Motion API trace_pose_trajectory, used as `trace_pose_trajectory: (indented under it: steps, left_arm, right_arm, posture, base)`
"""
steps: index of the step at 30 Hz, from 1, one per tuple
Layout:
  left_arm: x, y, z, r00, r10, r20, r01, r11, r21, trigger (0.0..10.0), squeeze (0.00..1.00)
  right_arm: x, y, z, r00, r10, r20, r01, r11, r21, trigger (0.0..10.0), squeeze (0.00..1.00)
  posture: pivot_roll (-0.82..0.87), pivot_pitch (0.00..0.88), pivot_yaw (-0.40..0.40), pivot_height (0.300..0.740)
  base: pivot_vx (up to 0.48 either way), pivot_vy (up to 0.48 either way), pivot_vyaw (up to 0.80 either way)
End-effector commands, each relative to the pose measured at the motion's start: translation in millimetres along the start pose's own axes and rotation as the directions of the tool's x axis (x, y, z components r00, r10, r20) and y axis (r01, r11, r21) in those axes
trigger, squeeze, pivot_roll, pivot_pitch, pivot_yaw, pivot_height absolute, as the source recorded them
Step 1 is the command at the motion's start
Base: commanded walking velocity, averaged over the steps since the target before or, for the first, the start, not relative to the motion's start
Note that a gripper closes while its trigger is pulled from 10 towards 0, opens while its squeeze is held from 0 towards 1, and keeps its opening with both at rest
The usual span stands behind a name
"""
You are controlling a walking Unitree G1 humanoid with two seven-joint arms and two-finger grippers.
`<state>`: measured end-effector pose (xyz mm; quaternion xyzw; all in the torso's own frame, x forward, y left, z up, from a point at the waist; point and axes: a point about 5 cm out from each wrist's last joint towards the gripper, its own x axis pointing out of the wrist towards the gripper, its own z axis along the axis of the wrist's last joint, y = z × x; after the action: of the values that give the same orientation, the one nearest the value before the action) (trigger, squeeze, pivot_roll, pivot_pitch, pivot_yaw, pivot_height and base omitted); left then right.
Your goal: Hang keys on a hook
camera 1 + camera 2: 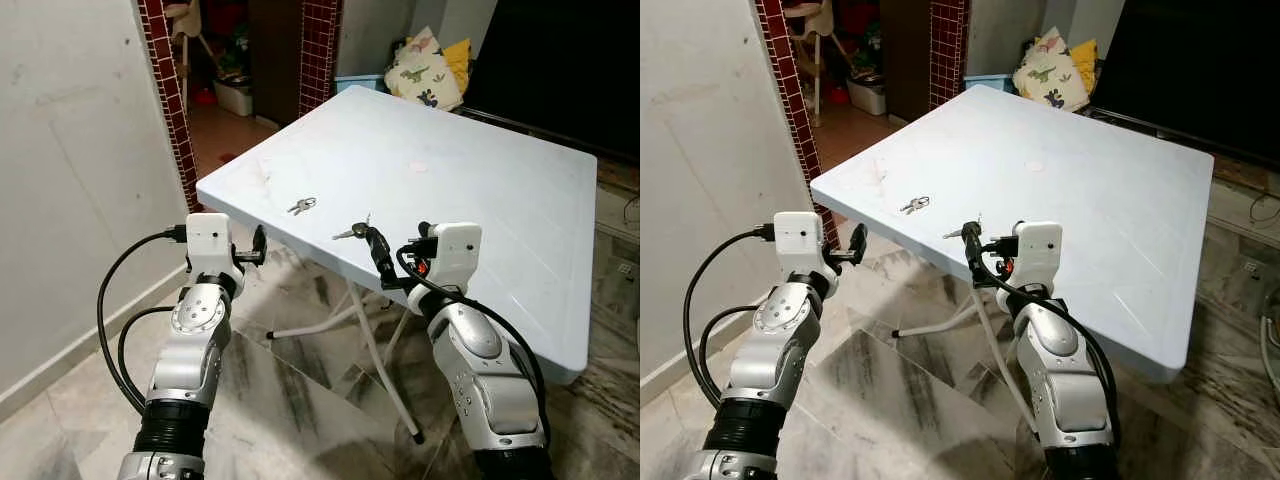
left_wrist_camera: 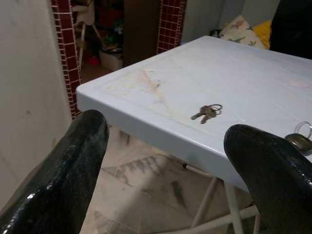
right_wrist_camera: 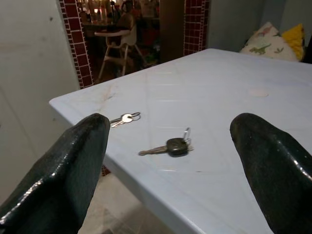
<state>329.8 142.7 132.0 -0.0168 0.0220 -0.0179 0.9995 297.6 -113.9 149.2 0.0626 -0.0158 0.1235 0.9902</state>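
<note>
A small bunch of silver keys (image 1: pixel 301 206) lies near the front left corner of the pale blue table (image 1: pixel 480 170). A black-headed key with a ring (image 1: pixel 352 232) lies to its right, close to the table's front edge. My right gripper (image 1: pixel 378 250) is open and hovers at that edge, just before the black-headed key (image 3: pixel 170 146). Lower and to the left, off the table's corner, my left gripper (image 1: pixel 258 245) is open too. The left wrist view looks at the silver keys (image 2: pixel 206 112) between its spread fingers (image 2: pixel 73 161).
A white wall (image 1: pixel 70 150) stands close on the left, ending at a red-tiled pillar (image 1: pixel 165 90) beside a doorway. The table's white folding legs (image 1: pixel 375 350) cross below it over a marble floor. Patterned cushions (image 1: pixel 425 70) lie beyond the far edge.
</note>
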Motion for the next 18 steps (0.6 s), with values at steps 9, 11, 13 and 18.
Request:
trace_pose_trajectory:
  steps: [9, 11, 13, 18]
  left_arm:
    - [0.3, -4.9, 2.9, 1.0, -0.003, 0.011, 0.003, 1.0, -0.018, 10.0, 0.0]
    - [0.4, -4.7, 2.9, 1.0, -0.001, 0.01, 0.001, 1.0, -0.018, 10.0, 0.0]
    - [0.4, -4.7, 2.9, 1.0, 0.0, 0.01, 0.001, 1.0, -0.019, 10.0, 0.0]
    - [0.5, -4.6, 2.5, 1.0, 0.009, 0.01, -0.009, 1.0, -0.024, 10.0, 0.0]
  right_arm:
    - [-1.8, -3.5, 3.5, 1.0, -0.008, 0.01, 0.008, 1.0, -0.005, 10.0, 0.0]
    - [-2.0, -3.0, 3.1, 1.0, -0.006, 0.01, 0.006, 1.0, -0.004, 10.0, 0.0]
    - [-2.1, -2.6, 2.8, 1.0, -0.004, 0.009, 0.004, 1.0, -0.004, 10.0, 0.0]
    - [-2.3, -2.0, 3.1, 1.0, 0.002, 0.012, -0.002, 1.0, -0.005, 10.0, 0.0]
  posture:
    - [0.05, 0.0, -0.053, 0.74]
    - [0.05, 0.0, -0.053, 0.74]
    - [0.05, 0.0, -0.053, 0.74]
    - [0.05, 0.0, -0.053, 0.74]
  base:
    - [0.0, -0.083, 0.0]
    - [0.0, 0.0, 0.0]
    - [0.0, 0.0, 0.0]
    - [0.0, 0.0, 0.1]
